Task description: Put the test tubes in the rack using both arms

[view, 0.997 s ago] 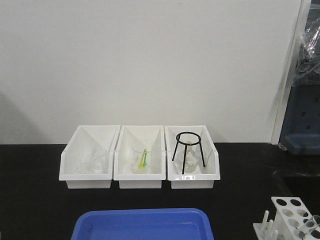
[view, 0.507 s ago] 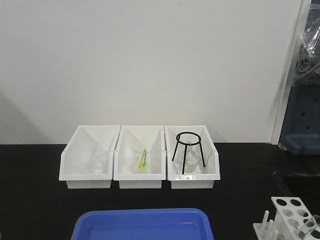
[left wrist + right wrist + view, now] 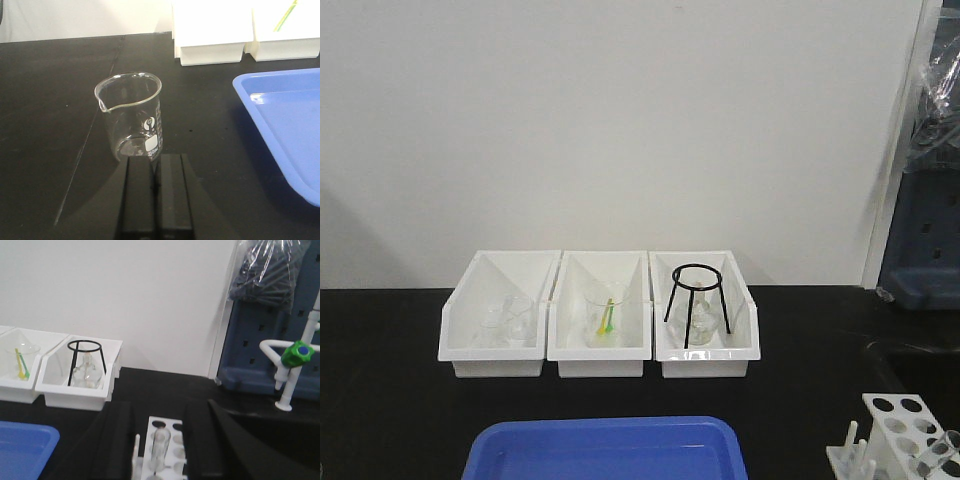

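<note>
- My left gripper [image 3: 155, 167] has its jaws pressed together, empty, just behind a 250 ml beaker [image 3: 132, 116] on the black bench.
- My right gripper [image 3: 157, 440] stands spread wide around a test tube [image 3: 158, 445] sitting upright in the rack [image 3: 168, 447].
- Blue tray [image 3: 285, 120] lies right of the beaker.

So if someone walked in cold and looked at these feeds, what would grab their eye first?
Probably the blue tray at the near edge of the black bench, with three white bins lined up behind it; the right-hand bin holds a black wire tripod over a flask. Next, the clear beaker standing just ahead of the left gripper, and the rack between the right gripper's fingers with one test tube in it.
</note>
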Motion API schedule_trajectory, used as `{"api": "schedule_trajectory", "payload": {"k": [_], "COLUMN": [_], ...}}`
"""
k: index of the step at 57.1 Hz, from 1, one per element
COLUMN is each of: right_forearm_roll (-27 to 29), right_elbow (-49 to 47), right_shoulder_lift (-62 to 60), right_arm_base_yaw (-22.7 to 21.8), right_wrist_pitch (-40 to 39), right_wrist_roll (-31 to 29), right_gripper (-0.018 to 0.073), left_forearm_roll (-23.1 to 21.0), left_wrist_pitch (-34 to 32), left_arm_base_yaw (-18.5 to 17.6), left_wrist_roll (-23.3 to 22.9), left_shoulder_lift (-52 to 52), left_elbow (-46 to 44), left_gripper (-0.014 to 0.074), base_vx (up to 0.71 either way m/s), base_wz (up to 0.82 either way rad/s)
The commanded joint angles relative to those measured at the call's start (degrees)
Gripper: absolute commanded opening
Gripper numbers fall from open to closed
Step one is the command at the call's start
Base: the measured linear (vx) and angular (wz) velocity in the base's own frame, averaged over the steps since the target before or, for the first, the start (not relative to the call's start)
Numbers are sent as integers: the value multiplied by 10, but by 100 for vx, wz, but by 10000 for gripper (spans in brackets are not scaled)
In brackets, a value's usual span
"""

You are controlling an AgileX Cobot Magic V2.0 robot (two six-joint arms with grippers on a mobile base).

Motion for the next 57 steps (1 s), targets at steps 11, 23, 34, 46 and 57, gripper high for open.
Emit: {"api": "schedule_trajectory", "payload": {"k": [11, 23, 34, 46, 57], "right_forearm_roll": [27, 44, 44, 44, 44], "right_elbow": [156, 157, 157, 157, 157], "right_shoulder_lift": [-159, -194, -194, -194, -194], "right_arm_base_yaw": [-1, -2, -2, -2, -2], "right_wrist_pitch": [-71, -1, 2, 1, 1], "right_wrist_roll": [43, 48, 48, 48, 48], "right_gripper": [-15, -13, -11, -11, -11], "left_forearm_roll": [-2, -2, -2, -2, -2], "left_wrist_pitch": [-43, -44, -44, -44, -44], "left_arm_base_yaw": [1, 1, 1, 1, 1], "left_wrist_roll": [-3, -3, -3, -3, -3], "left_shoulder_lift": [-7, -7, -6, -6, -6], "left_elbow": [-17, -18, -18, -18, -18], "left_gripper": [-6, -6, -6, -6, -5], "base_vx": [0, 0, 0, 0, 0], "base_wz": [0, 0, 0, 0, 0]}}
